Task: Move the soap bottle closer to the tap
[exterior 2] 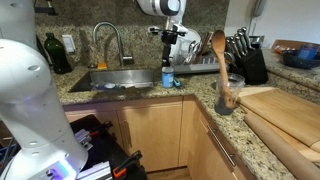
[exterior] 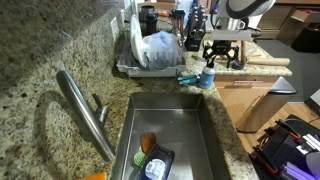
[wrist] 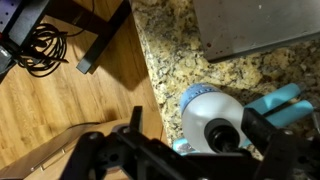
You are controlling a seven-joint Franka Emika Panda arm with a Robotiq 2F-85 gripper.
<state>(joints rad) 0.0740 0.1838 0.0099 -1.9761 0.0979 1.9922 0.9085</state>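
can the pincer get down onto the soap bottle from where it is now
Probably yes: the pincer hangs open just above the soap bottle, jaws either side of its top in the wrist view, with nothing in between.

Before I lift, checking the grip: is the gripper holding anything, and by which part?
Nothing is held. The gripper is open above the soap bottle, jaws apart to either side of it.

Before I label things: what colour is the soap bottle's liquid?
Blue; the soap bottle shows best in an exterior view.
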